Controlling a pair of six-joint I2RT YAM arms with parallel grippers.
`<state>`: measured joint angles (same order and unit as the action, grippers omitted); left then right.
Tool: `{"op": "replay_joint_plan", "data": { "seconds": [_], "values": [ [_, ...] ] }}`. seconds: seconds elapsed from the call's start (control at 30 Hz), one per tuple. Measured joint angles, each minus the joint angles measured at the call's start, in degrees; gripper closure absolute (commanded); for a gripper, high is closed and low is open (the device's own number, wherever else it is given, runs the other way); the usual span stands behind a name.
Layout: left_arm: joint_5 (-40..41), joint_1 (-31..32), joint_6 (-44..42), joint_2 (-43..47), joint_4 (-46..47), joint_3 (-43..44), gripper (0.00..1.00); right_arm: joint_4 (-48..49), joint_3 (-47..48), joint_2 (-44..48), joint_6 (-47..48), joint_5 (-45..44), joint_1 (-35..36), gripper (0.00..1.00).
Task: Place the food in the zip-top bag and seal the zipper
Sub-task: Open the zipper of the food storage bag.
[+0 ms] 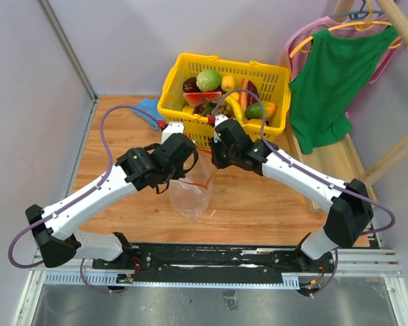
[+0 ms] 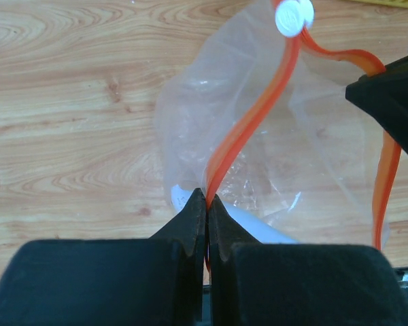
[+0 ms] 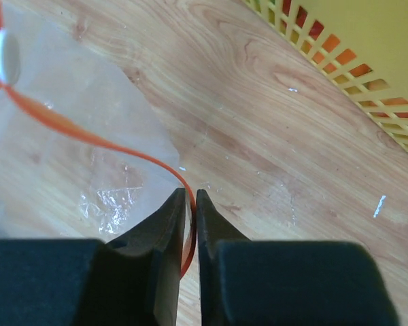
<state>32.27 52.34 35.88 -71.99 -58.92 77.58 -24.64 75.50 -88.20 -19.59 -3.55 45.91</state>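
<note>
Orange-red zipper (image 2: pixel 248 129) is the thing to mind here. Left jaws pinch it fully closed; right jaws sit a hair apart with the strip between, looser I'd say. Best to pull the mouth wide, evenly. The zip-top bag (image 1: pixel 190 193) lies mid worktop (image 1: pixel 258 210), food (image 1: pixel 209 80) up at 12 o'clock. Left arm (image 1: pixel 102 193) reaches toward 1 o'clock, right arm (image 1: pixel 306 176) toward 11, wrists nearly meeting.

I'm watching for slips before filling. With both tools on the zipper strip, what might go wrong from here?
1. The zipper sits in a thin gap between the fingers of the right tool, so it may slip out and the mouth of the zip-top bag collapse.
2. The left tool pinches the zipper too, while the food lies in the yellow basket; neither arm is free to fetch it.
</note>
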Motion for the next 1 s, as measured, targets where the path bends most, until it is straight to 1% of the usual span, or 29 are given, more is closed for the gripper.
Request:
{"op": "replay_joint_plan", "data": {
  "seconds": [0.07, 0.2, 0.27, 0.4, 0.57, 0.77, 0.9, 1.0],
  "values": [
    [-0.48, 0.00, -0.11, -0.94, 1.36, -0.83, 1.00, 0.90, -0.70, -0.17, 0.20, 1.33, 0.00, 0.75],
    [-1.22, 0.00, -0.11, -3.87, 3.43, -1.16, 1.00, 2.36, -1.22, 0.26, 1.33, 3.72, -0.02, 0.66],
    [-1.29, 0.00, -0.11, -4.85, 4.11, -1.16, 1.00, 2.75, -1.22, 0.92, 1.95, 5.27, -0.42, 0.59],
    [-1.27, -0.02, -0.07, -5.16, 5.14, -1.16, 1.00, 3.30, -1.16, 3.43, 3.56, 8.50, -2.73, 0.50],
    [-1.27, -0.09, -0.11, -5.16, 6.12, -1.16, 1.00, 3.50, 0.44, 6.27, 5.88, 11.08, -5.31, 0.41],
    [-1.29, -0.46, -0.28, -5.16, 6.62, -1.16, 1.00, 5.60, 5.20, 6.38, 10.34, 13.68, -8.96, 0.32],
    [-1.33, -0.83, -0.76, -5.16, 6.78, -1.16, 1.00, 8.63, 9.16, 3.93, 13.25, 14.12, -10.97, 0.29],
    [-1.33, -1.22, -1.16, -5.27, 6.86, -1.16, 0.99, 11.28, 12.50, 0.11, 15.34, 14.08, -11.87, 0.27]
  ]
}}
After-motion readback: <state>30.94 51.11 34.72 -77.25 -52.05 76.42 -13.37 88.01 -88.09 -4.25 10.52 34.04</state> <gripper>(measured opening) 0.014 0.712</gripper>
